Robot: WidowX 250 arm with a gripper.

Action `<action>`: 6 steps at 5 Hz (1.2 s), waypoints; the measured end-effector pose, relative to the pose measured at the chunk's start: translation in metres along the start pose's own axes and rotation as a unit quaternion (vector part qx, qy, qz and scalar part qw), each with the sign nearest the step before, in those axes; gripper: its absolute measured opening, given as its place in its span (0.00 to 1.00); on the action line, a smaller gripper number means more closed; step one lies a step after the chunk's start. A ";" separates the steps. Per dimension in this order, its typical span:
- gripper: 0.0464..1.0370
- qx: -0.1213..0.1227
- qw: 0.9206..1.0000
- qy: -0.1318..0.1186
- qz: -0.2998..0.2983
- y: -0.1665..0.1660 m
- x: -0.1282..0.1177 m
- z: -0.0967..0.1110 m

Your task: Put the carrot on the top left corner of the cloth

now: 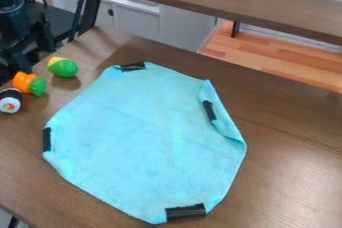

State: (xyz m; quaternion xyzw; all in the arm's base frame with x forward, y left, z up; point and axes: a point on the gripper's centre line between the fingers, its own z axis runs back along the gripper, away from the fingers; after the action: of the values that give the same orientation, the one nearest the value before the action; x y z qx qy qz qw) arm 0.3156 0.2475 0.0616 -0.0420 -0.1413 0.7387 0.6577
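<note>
Carrot [24, 81], orange with green end, is lying near desk's [287, 177] upper left edge, left of the cloth [143, 137]. Gripper [25, 64] is hanging right by carrot; cannot tell how far open or if it's holding anything. Black-and-white roll [10, 100] is sitting just below carrot, orange-and-green mark showing on its white face. Green-and-yellow toy [63, 67] is resting just above right. Four black strips are marking cloth's edges.

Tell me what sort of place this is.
Probably a robot lab or workshop: a black robot arm stands by a brown table, where a cloth is held by black tape.
</note>
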 end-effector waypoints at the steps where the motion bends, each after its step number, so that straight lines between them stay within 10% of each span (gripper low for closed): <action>1: 0.96 -0.011 1.000 -0.018 0.002 -0.001 0.009 0.000; 6: 0.96 0.009 0.998 -0.060 -0.008 0.017 0.024 -0.029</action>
State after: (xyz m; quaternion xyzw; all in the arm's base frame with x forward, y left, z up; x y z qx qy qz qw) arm 0.3029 0.2739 0.0321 0.0095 -0.1741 0.7357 0.6544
